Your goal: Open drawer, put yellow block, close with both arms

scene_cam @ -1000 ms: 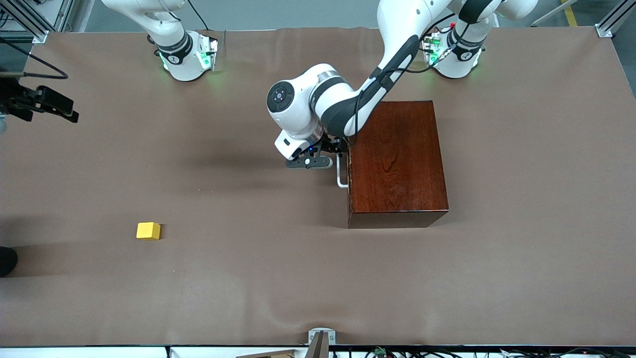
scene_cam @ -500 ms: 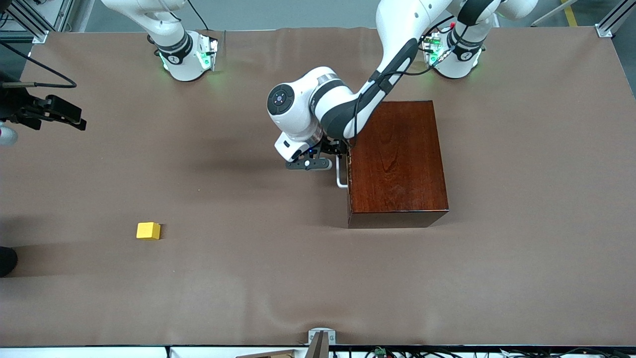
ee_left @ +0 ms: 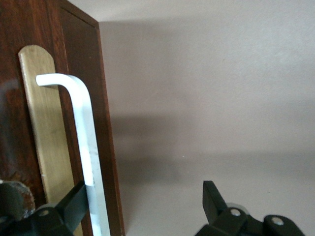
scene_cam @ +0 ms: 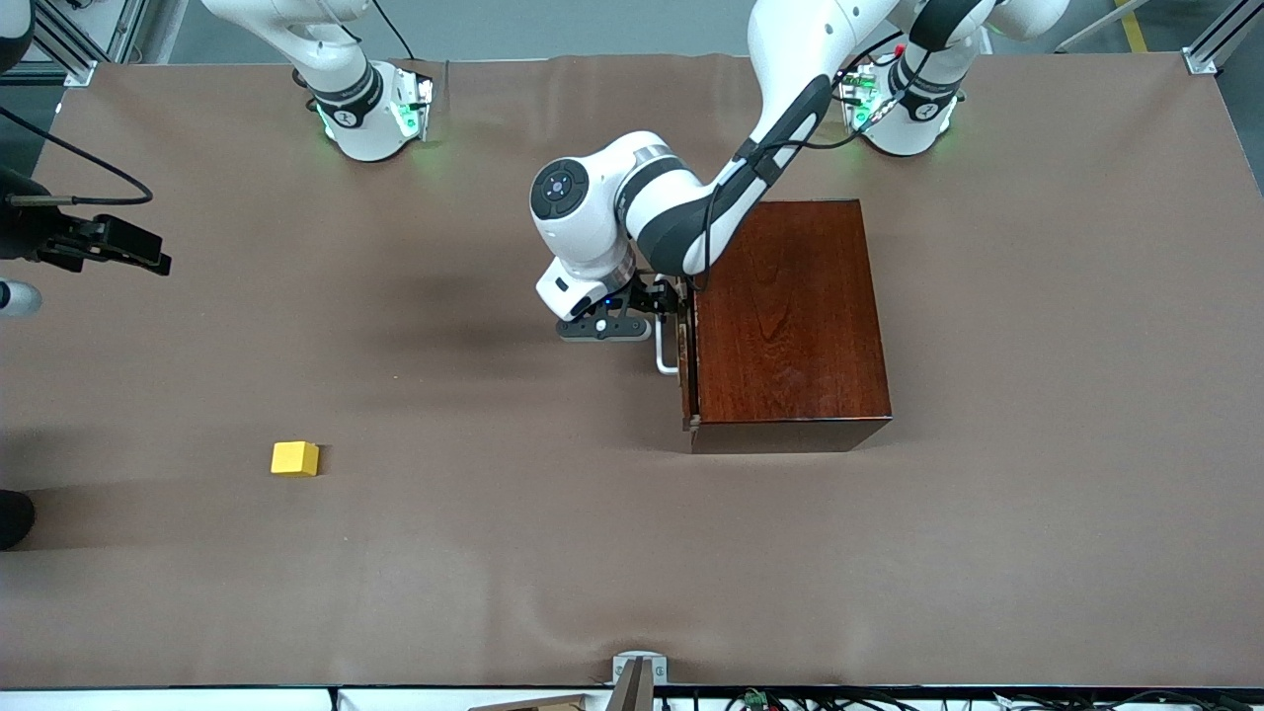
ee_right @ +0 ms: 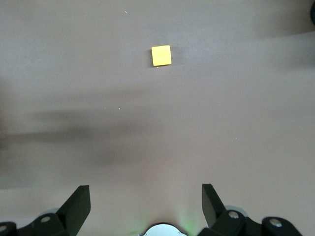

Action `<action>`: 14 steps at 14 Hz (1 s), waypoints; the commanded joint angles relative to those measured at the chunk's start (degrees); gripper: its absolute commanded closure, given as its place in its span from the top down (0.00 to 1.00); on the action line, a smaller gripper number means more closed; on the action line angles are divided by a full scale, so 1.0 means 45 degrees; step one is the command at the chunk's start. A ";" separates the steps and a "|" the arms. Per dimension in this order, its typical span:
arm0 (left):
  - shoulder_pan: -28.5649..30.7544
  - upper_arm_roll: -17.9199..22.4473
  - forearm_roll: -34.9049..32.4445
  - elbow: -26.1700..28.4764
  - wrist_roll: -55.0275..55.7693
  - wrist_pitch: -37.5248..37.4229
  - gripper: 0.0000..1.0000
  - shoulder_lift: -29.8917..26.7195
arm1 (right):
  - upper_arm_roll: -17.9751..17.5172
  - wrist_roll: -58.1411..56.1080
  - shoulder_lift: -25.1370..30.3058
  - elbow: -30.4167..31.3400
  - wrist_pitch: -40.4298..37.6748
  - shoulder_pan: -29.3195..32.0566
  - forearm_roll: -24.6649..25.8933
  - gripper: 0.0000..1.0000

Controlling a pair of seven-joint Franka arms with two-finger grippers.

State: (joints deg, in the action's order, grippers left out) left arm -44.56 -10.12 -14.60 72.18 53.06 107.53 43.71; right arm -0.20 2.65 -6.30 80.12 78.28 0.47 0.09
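The drawer (scene_cam: 688, 365) has just cracked open from the box (scene_cam: 785, 321) — left gripper (ee_left: 142, 209), jaws spread, hooks its handle (scene_cam: 664, 351); right gripper (ee_right: 145, 206), jaws spread, hangs over the surface near the yellow block (scene_cam: 294, 458), which lies well apart from the box.

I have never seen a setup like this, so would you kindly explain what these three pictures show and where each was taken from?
Two white jointed robot arms stand at a brown table. The wide picture comes from a high camera facing them; the other two come from cameras on each arm's wrist.

On the table stand a glossy dark mahogany box and, toward the right arm's end and nearer the front camera, a small bright yellow block.

The left gripper is at the white U-shaped bar handle of the box's drawer, which is open only a crack. Its fingers stand apart, one hooked against the bar.

The right gripper hangs open over the table edge, holding nothing; its wrist camera looks down on the block.
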 commanded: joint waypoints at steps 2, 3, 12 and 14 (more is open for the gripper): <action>-0.0077 -0.0154 0.0039 -0.0239 -0.0033 0.1337 1.00 0.0170 | -0.0112 0.0095 0.0072 -0.0266 -0.0149 -0.0025 0.0078 1.00; -0.0116 -0.0154 0.0311 -0.0239 -0.0032 0.1669 1.00 0.0189 | -0.0132 0.0094 0.0149 -0.0228 -0.0323 -0.0103 0.0155 1.00; -0.0155 -0.0154 0.0997 -0.0240 0.0103 0.3428 1.00 0.0521 | -0.0093 0.0094 -0.0006 -0.0227 -0.1927 0.0464 0.0311 1.00; -0.0156 -0.0193 0.1017 -0.0259 0.0221 0.3663 1.00 0.0521 | -0.0093 0.0114 -0.0490 -0.0227 -0.1035 0.0677 0.0176 1.00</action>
State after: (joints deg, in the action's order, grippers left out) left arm -44.75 -10.48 -11.44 72.47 53.53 117.66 44.12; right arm -0.03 2.72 -6.57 79.80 71.15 2.56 0.43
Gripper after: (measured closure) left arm 0.000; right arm 0.000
